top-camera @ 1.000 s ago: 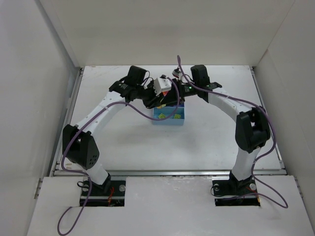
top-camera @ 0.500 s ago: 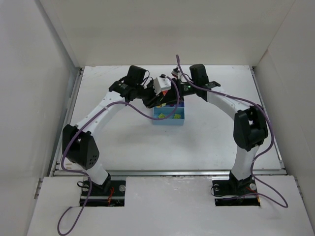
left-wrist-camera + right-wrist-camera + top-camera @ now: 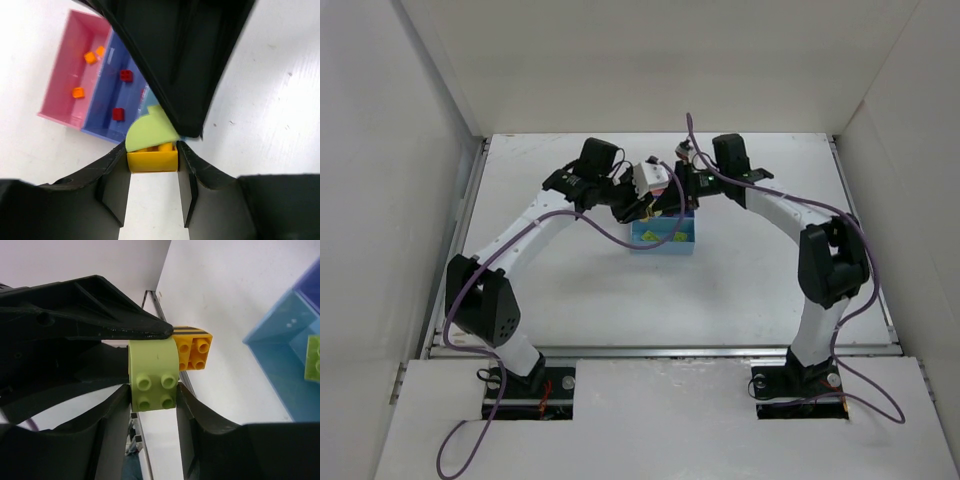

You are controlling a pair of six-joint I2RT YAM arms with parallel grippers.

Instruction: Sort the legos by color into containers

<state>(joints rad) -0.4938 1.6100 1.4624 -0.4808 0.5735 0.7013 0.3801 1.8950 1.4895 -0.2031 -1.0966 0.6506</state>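
Observation:
My left gripper (image 3: 152,165) is shut on a yellow brick (image 3: 152,161). My right gripper (image 3: 152,395) is shut on a lime-green brick (image 3: 152,372). The two bricks touch, the yellow one (image 3: 195,350) against the green one's far side. Both grippers meet above the tray in the top view (image 3: 655,192). Below lie the pink bin (image 3: 65,65) with orange bricks (image 3: 78,92), the dark blue bin (image 3: 102,107) with red bricks (image 3: 126,75), and the light blue bin (image 3: 272,365) with two lime-green bricks (image 3: 312,357).
The tray (image 3: 665,242) sits mid-table toward the back, under both wrists. White walls enclose the table on the left, back and right. A metal rail (image 3: 660,350) runs along the near edge.
The right wrist and forearm have shifted slightly to the right. Both grippers now hold the joined bricks above the tray.

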